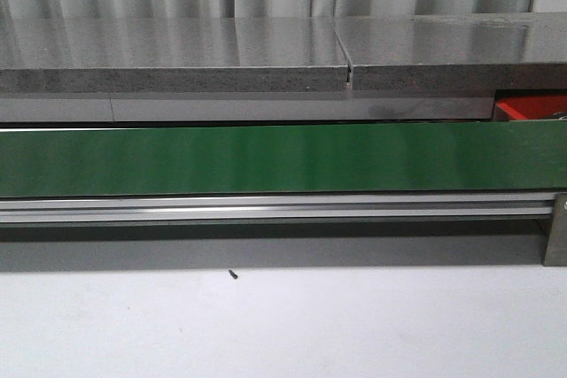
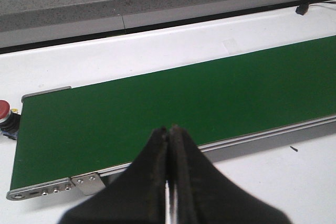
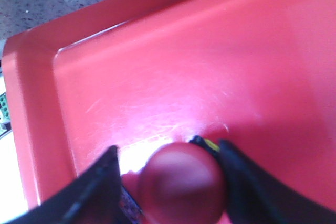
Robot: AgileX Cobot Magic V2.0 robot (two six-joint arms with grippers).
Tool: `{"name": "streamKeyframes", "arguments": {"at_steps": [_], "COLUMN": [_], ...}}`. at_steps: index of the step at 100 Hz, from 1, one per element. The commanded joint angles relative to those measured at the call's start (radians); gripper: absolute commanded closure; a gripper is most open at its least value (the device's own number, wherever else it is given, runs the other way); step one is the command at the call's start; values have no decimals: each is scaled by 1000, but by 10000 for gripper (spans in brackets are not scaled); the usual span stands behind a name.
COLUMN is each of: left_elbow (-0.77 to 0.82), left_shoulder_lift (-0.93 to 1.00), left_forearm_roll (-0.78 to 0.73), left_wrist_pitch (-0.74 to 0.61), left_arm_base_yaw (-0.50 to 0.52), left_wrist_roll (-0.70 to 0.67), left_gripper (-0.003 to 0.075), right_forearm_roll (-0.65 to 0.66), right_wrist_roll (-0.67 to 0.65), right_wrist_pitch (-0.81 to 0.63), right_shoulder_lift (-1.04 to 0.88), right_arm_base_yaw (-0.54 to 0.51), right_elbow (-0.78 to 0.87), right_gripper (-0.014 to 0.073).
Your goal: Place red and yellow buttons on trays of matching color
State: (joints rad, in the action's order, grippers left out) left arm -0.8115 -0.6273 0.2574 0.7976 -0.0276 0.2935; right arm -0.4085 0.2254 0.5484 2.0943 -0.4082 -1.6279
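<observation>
My right claw (image 3: 168,182): bottom center of right wrist view, fingers (image 3: 97,187) set apart w/ the red button (image 3: 181,184) between them. One finger looks to touch the button's side; a gap shows on the other side. Can't tell if I'm truly gripping it.
Red button: domed red cap, blurred, very close to the lens; a bit of yellow and black shows at its upper right edge. It sits over the floor of the red tray (image 3: 173,77); contact w/ tray not clear.
Red tray: fills most of right wrist view, rim (image 3: 31,114) running down the left and across the top. Glare patch just above the button. In front view only a corner of the tray (image 1: 532,109) shows, far right, behind the belt.
My left claw (image 2: 169,182): bottom center of left wrist view, fingers pressed together, nothing between them, above the near edge of the belt.
Green belt (image 2: 173,108): wide band across the middle of left wrist view; in front view it spans the whole width at mid height.
Tabletop (image 1: 283,325): white, lower part of front view, w/ a small dark screw (image 1: 232,274) lying on it, left of center.
Red-capped knob (image 2: 4,111): far left edge of left wrist view, beside the belt's end; partly cut off.
Grey ledge (image 1: 266,50): upper part of front view, behind the belt.
</observation>
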Motion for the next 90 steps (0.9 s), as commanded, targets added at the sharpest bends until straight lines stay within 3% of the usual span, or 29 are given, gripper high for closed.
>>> {"name": "streamKeyframes", "arguments": {"at_steps": [1,25,53,65,90], "left_elbow": [-25,-25,-25,-25,-25], "left_shoulder_lift": [0,0,0,0,0], "left_forearm_roll": [21,21,21,21,21], "left_wrist_pitch": [-72,-72,-72,-72,-72], "left_arm_base_yaw": [-7,-7,-7,-7,-7], "left_wrist_roll": [1,1,1,1,1], "left_gripper": [739,739,739,739,739], "right_forearm_roll": [-18,-7,91,111,121], "right_wrist_roll": [3,4,10,35,67], "right_wrist_pitch": [-34,-36,-55,-87,-125], "right_shoulder_lift": [-61,-88,-204,-267,-388], "right_arm_base_yaw": [-4,-4,1,18,104], "right_elbow": [-31,-31,32,102,227], "right_gripper": [67,69,99,225,643]}}
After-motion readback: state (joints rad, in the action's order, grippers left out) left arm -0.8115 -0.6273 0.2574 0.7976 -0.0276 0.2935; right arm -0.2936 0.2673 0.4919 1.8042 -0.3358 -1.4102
